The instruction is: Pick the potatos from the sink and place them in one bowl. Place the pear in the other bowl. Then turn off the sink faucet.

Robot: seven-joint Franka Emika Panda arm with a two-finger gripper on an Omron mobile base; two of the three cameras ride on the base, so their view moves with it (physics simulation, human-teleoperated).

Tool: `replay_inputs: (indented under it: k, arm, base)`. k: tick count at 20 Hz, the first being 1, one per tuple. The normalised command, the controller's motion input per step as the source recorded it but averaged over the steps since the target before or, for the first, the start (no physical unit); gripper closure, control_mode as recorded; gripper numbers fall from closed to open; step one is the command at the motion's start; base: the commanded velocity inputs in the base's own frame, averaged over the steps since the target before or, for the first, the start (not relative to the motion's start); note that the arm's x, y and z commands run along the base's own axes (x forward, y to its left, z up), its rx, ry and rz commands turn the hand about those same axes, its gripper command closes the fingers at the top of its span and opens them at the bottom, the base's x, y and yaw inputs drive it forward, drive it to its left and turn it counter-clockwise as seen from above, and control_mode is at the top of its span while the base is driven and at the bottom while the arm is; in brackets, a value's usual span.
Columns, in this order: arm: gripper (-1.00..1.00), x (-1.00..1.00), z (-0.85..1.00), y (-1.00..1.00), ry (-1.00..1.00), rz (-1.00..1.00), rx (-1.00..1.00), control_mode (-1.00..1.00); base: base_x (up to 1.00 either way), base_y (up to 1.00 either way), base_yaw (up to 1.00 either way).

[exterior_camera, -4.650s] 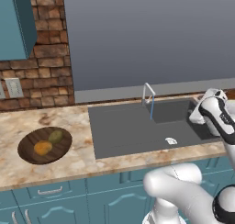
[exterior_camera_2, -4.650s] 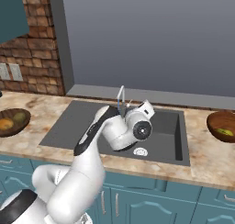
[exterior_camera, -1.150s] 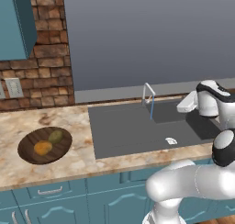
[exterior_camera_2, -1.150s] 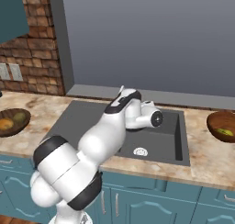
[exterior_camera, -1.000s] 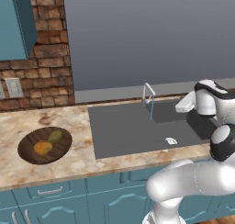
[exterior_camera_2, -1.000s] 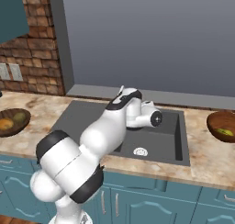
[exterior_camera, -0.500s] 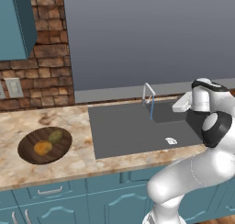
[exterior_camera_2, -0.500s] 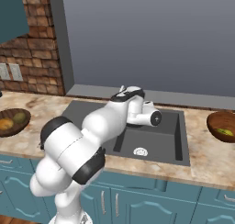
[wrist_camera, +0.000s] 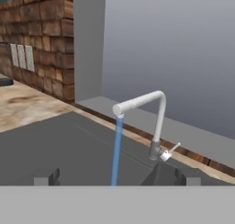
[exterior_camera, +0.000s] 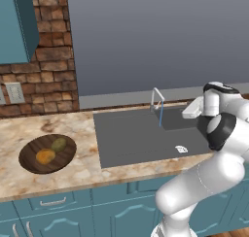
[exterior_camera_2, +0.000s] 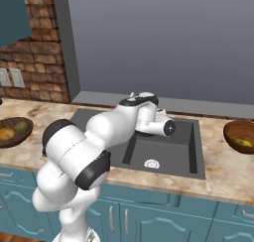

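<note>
Two potatos (exterior_camera: 51, 151) lie in the dark wooden bowl (exterior_camera: 29, 163) on the worktop (exterior_camera: 82, 168), left of the sink (exterior_camera: 136, 139). Water runs from the faucet (wrist_camera: 153, 122). The hand (wrist_camera: 117, 178) faces it, fingers wide apart, holding nothing. The reddish bowl (exterior_camera_2: 233, 132) carries the pear (exterior_camera_2: 242, 142).

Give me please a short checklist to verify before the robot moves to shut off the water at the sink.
1. Both potatos in the dark bowl: ok.
2. Pear in the reddish bowl: ok.
3. Water running from the faucet: not ok, stream visible.
4. Side lever in sight from the hand view: ok.
5. Pincer open and empty: ok.
6. Pincer touching the lever: not ok, apart.
</note>
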Motion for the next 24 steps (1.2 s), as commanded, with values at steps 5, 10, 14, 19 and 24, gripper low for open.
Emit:
replay_inputs:
  k: [5, 10, 14, 19, 24]
  arm:
    - [-1.00, 0.05, 0.00, 0.16, 0.00, 0.00, 0.00, -1.00]
    - [-1.00, 0.04, 0.00, 0.05, 0.00, 0.00, 0.00, -1.00]
    - [-1.00, 0.09, 0.00, 0.00, 0.00, 0.00, 0.00, -1.00]
    - [-1.00, 0.19, 0.00, 0.00, 0.00, 0.00, 0.00, -1.00]
    - [-1.00, 0.16, 0.00, 0.00, 0.00, 0.00, 0.00, -1.00]
  base:
    - [0.00, 0.00, 0.00]
    - [0.00, 0.00, 0.00]
    - [0.00, 0.00, 0.00]
    - [0.00, 0.00, 0.00]
    - [0.00, 0.00, 0.00]
